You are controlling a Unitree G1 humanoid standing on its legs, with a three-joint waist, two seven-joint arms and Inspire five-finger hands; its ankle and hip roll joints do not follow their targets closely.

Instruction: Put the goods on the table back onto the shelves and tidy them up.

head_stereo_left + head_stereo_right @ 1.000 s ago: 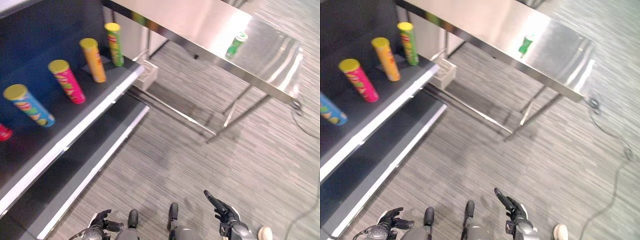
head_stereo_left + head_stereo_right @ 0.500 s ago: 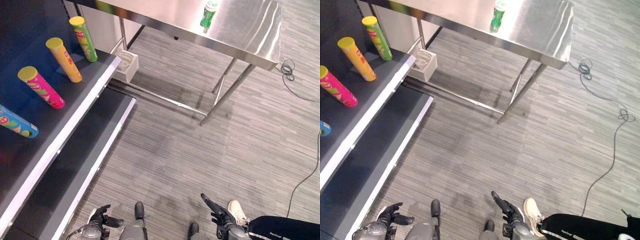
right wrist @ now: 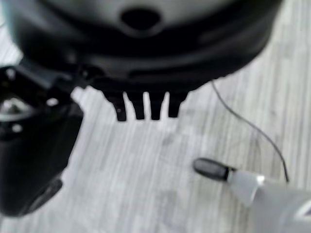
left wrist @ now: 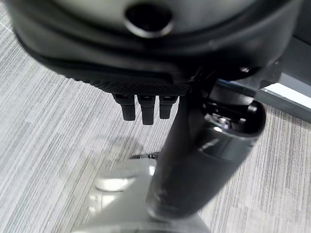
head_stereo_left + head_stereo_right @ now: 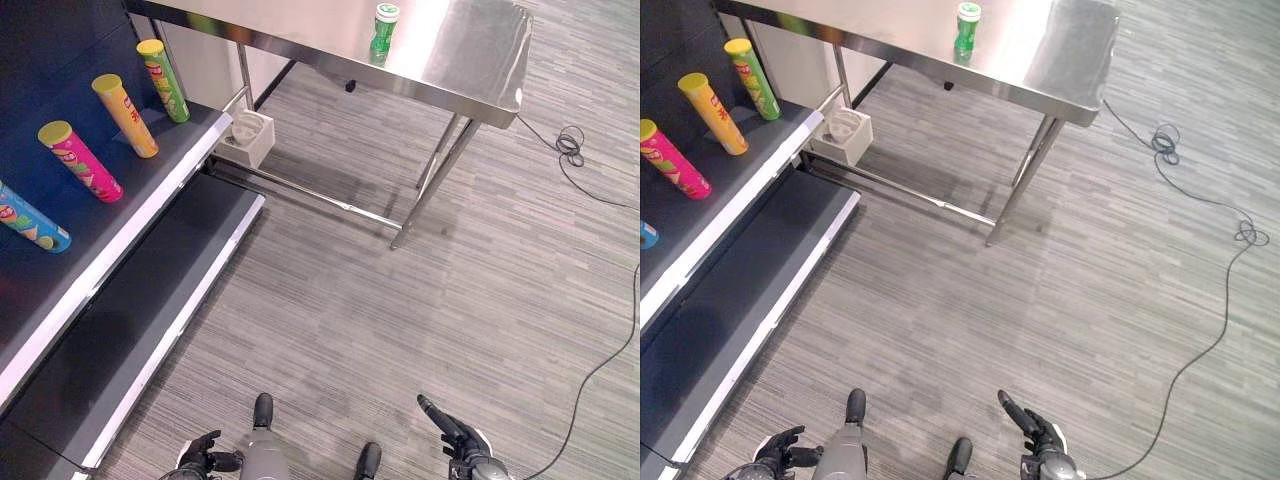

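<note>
Worktop (image 5: 470,60): steel, standing on the grey floor.
Green can (image 5: 383,27): upright on the worktop, near its front edge.
Shelf (image 5: 150,175): holds five tubes (image 5: 125,115) in a row, well apart from the can.
Left robot hand (image 5: 205,459): low over the floor, fingers relaxed, holding nothing.
Right robot hand (image 5: 455,445): low over the floor, fingers straight, empty.
</note>
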